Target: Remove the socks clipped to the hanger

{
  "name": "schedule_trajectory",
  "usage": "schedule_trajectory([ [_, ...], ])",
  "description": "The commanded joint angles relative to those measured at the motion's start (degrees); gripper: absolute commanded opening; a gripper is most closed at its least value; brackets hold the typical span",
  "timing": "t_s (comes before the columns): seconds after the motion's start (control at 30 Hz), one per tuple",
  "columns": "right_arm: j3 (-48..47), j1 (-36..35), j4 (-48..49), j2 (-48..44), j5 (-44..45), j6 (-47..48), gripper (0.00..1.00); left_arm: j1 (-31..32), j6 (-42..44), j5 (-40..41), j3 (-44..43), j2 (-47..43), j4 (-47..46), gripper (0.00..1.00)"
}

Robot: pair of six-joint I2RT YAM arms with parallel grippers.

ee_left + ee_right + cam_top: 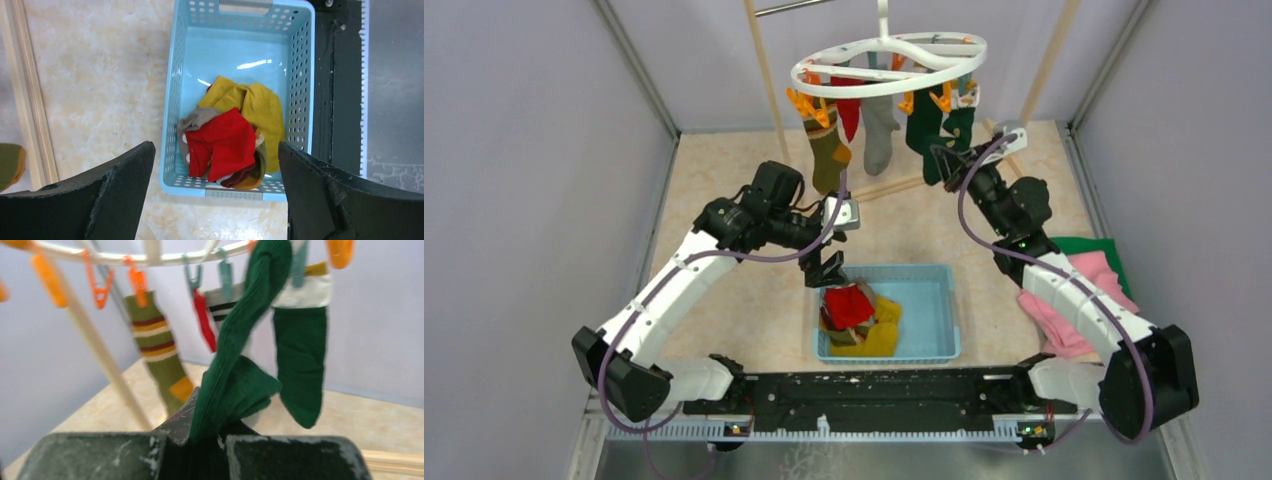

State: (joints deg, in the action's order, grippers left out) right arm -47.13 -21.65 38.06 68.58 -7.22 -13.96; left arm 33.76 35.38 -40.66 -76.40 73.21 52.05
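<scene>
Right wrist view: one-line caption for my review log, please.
Right gripper shut on a dark green sock hanging from the white hanger, an olive striped sock behind.

This is a robot test cell in a lab. Plain grey panel walls [524,150] and metal frame posts [637,70] box in the table [724,180] along its left, far and right edges, and a left arm [669,285] and right arm [1084,300] are bolted to a black rail [874,385] along the near edge. The laundry looks staged: a wooden rack [767,90] at the far edge carries a white hanger [889,62] of socks [827,150], a blue basket [929,275] sits toward the middle of the near edge, and folded cloths [1084,270] lie by the right edge.
</scene>
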Motion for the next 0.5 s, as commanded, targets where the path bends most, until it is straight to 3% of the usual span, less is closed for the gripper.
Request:
schedule_trajectory([
  [0.0,1.75,-4.48,-2.19,-5.54,-2.15,-4.71,0.00,-0.28,-3.07,-4.70,-0.84,-2.18,-3.88,0.99],
  [0.47,-2.03,-16.56,-6.04,-6.37,-7.21,-18.36,0.00,-1.23,-11.18,-7.26,-7.89,0.88,-11.06,0.99],
])
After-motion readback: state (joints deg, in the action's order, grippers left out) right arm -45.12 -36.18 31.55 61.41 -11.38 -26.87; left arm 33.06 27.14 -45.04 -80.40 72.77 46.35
